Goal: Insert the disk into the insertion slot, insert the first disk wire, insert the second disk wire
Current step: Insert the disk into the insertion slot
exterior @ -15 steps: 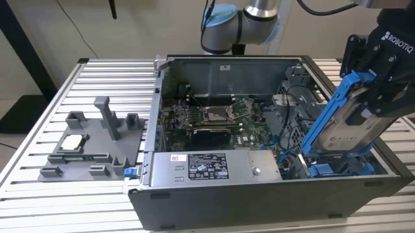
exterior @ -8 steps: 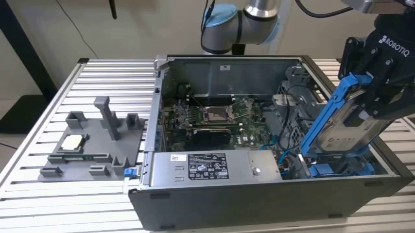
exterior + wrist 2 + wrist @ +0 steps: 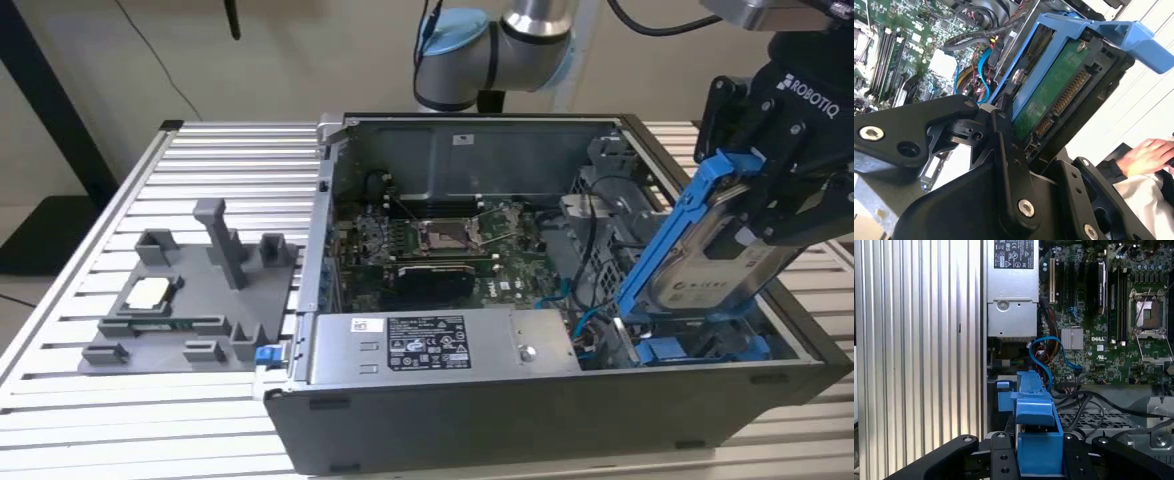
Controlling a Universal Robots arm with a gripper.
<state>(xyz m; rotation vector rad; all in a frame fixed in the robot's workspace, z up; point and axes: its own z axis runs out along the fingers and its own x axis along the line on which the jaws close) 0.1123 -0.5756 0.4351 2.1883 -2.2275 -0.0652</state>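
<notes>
Grey sheet-metal PC chassis [image 3: 534,415] sits nearest the exterior cam, open side up, on a ribbed aluminium table [image 3: 80,420].

At the exterior view's left, a grey moulded plastic fixture tray [image 3: 187,300] lies on the table, just beside the chassis.

Inside the chassis, along the near wall: large grey labelled PSU box [image 3: 427,345]. Behind it: green motherboard [image 3: 441,240] w/ CPU socket open.

At the exterior view's right, the black linkage-finger gripper [image 3: 767,205] is clamped on the disk [image 3: 707,275], a flat silver rectangular hard drive w/ white label in a bright blue plastic carrier frame. The disk is tilted: upper end above the chassis rim, lower end down inside the chassis corner by the insertion slot [image 3: 1086,417], a bay of the grey perforated metal drive cage. Seating depth: cannot tell.

In the first wrist view, a thin blue data cable [image 3: 1054,347] loops near the motherboard edge. In the second wrist view, a person's hand [image 3: 1149,155] shows, apart from the disk.
</notes>
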